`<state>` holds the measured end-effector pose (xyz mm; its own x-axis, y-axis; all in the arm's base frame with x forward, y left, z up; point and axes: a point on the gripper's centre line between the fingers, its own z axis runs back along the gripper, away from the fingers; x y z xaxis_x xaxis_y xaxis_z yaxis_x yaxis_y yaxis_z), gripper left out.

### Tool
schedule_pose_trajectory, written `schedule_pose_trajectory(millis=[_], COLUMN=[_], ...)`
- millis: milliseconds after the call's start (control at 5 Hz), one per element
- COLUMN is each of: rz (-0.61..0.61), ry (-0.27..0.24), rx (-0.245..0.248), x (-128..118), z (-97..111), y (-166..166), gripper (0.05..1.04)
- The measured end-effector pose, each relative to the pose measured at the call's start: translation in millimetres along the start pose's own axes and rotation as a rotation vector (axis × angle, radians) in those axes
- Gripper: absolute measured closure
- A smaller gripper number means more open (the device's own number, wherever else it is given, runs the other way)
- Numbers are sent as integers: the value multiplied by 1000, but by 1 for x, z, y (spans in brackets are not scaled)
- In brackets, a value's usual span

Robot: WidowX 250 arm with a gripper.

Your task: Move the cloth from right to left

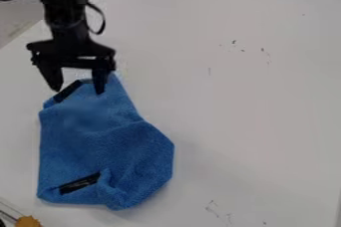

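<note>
Has the gripper with jaws wide apart, at upper end of the blue cloth; cannot tell if touching. Points downward.

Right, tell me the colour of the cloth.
The cloth is blue, seen best in the camera view.

blue cloth | kinda rumpled, corner folded over near the bottom, black tag-like patches at top and bottom | just lying flat-ish on the left side of the white table
</note>
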<state>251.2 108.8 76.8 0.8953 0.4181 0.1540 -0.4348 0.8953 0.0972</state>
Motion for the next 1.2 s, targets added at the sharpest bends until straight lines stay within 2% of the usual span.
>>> schedule_pose_trajectory(millis=[200,400,600,800,1000,1200], rz=[-14,-40,-77,-100,-155,-189], ry=[-29,-26,-37,-40,-35,-19], rx=[-27,-53,-127,-139,-123,-159], x=[18,30,37,37,26,28], z=[25,33,47,60,62,56], y=[-27,-73,-120,-165,-207,-233], gripper=[83,84,84,84,84,84])
